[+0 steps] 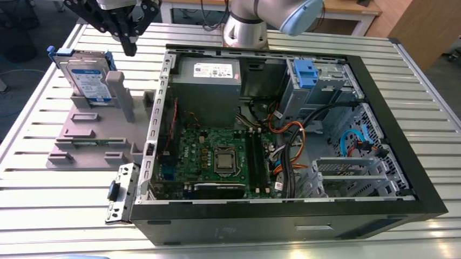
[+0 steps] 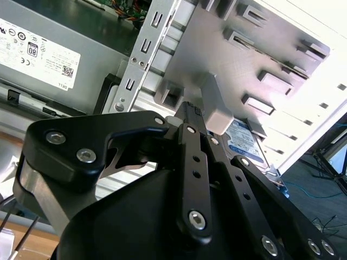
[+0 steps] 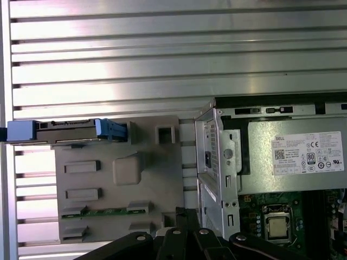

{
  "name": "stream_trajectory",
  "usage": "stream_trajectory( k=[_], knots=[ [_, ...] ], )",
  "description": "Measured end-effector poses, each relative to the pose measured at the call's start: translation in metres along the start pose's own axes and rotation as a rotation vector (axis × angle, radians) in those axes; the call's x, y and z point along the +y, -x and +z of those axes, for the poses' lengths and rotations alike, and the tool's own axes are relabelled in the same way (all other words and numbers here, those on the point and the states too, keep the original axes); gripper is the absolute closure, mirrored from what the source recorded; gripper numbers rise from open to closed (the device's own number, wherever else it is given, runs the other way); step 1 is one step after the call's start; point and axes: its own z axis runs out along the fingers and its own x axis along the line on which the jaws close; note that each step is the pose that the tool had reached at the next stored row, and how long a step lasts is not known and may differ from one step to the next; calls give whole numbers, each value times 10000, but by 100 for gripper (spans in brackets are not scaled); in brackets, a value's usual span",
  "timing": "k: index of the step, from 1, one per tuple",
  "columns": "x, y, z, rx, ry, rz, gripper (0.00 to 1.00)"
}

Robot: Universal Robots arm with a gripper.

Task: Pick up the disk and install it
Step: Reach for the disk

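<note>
Fingers (image 2: 193,162) of the gripper (image 1: 129,49) are drawn together at the tips with nothing between them. In the exterior view the gripper points down over the grey holder (image 1: 94,135), near the upper edge of the disk (image 1: 88,78) and a little to the exterior view's right of it, apparently not touching. The disk stands upright in a slot at the far end of the holder, its white and blue label facing the camera and its blue bracket around the edges. The first wrist view shows it edge-on from above (image 3: 65,130). The holder lies on the slatted metal tabletop (image 1: 65,194), just beside the open computer case (image 1: 288,216). Inside the case are a power supply (image 1: 209,73), a motherboard (image 1: 216,156) and a blue clip (image 1: 306,73) at the drive bay.
</note>
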Motion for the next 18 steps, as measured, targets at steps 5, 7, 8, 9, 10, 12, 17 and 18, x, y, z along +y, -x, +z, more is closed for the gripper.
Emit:
stream_trajectory(
  k=[5,7,8,9,10,12,17,18],
  knots=[
    [-1,-10,0,-1,0,0,89],
    [-1,-14,0,0,0,0,89],
    [-1,-17,0,0,0,0,89],
    [-2,-19,0,0,0,0,89],
    [-2,-21,0,0,0,0,89],
    [-2,-26,0,-1,0,0,89],
    [-3,-39,0,0,0,1,89],
    [-3,-41,0,0,0,0,89]
  ],
)
